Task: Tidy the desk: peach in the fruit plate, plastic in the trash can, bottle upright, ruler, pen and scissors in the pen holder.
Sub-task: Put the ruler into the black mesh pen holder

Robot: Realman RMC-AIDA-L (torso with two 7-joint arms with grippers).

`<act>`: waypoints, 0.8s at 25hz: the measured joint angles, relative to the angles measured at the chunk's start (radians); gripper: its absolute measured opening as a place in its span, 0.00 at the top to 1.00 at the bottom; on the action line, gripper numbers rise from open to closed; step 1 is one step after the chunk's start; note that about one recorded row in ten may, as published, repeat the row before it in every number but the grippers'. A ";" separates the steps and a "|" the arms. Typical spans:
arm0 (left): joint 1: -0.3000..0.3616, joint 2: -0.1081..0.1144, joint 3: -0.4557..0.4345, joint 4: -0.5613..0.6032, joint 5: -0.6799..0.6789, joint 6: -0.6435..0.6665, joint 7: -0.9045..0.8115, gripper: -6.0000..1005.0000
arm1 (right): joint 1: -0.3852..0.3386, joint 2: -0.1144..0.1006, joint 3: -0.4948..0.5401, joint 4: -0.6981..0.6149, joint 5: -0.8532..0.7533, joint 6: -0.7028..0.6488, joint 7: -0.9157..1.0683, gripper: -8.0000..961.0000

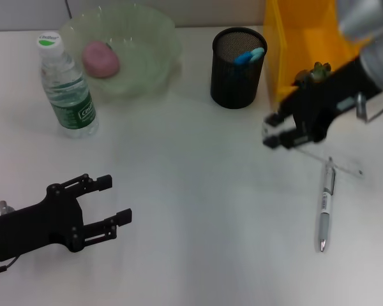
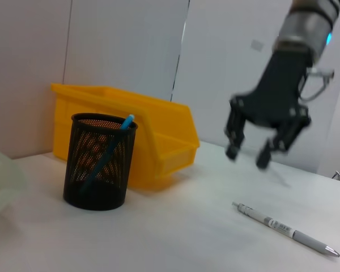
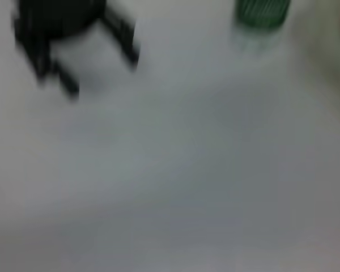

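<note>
Right gripper (image 1: 276,132) above the white desk (image 1: 198,191), near the clear ruler (image 1: 335,160)

Its 2 black fingers are partly closed and grip an object; the grey-and-white pen (image 1: 325,207) lies just beside the ruler. The black mesh pen holder (image 1: 237,58) holds blue-handled scissors. The pink peach (image 1: 101,58) sits in the pale green glass fruit plate (image 1: 150,38), the green-labelled bottle (image 1: 66,86) upright nearby. The left gripper (image 1: 112,203) idles open and empty.

A white table (image 1: 198,204) carries a black mesh pen holder (image 1: 238,67). Left of it sit a green plate (image 1: 123,50) and an upright bottle (image 1: 66,86); right, a yellow bin (image 1: 303,38), a clear ruler (image 1: 335,161) and a pen (image 1: 325,207).
</note>
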 joint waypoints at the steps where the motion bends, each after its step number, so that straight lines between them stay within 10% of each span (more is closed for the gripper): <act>1: -0.002 -0.002 0.000 0.000 0.000 0.000 0.000 0.22 | 0.004 -0.004 0.031 -0.006 0.025 -0.012 0.005 0.60; 8: -0.004 -0.003 0.000 0.000 0.001 0.000 0.000 0.22 | 0.011 -0.032 0.224 -0.011 0.251 0.022 0.070 0.60; 20: -0.013 -0.008 0.002 0.000 0.004 -0.001 0.002 0.22 | -0.041 -0.027 0.237 0.118 0.624 0.274 0.056 0.60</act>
